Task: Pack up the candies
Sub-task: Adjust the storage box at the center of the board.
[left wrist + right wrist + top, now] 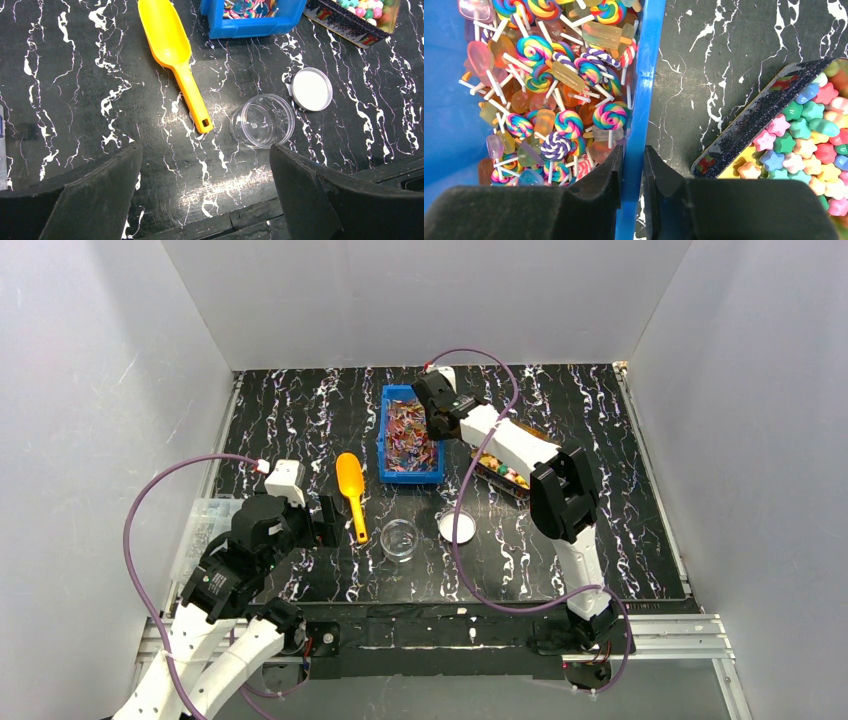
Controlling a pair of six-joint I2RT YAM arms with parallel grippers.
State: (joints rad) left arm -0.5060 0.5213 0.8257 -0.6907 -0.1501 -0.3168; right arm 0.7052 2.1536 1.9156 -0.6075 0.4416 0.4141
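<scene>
The candies fill two containers. Tiny lollipops and ice pops [554, 90] lie in a blue bin [384, 440]. Star-shaped pastel sweets [809, 145] sit in a dark glittery tray [492, 478] to its right. My right gripper [633, 160] is shut on the blue bin's right wall [644, 75], one finger inside among the candies and one outside. It reaches the bin [250, 27] from the right in the top view, right gripper [437, 420]. My left gripper [205, 150] stands wide open over bare table, near a clear jar [262, 120], holding nothing.
An orange scoop [172, 47] lies left of the bin, handle toward me. The jar's white lid [312, 89] rests beside the jar [399, 539]. A clear plastic box [200, 525] sits at the table's left edge. White walls enclose the black marbled table.
</scene>
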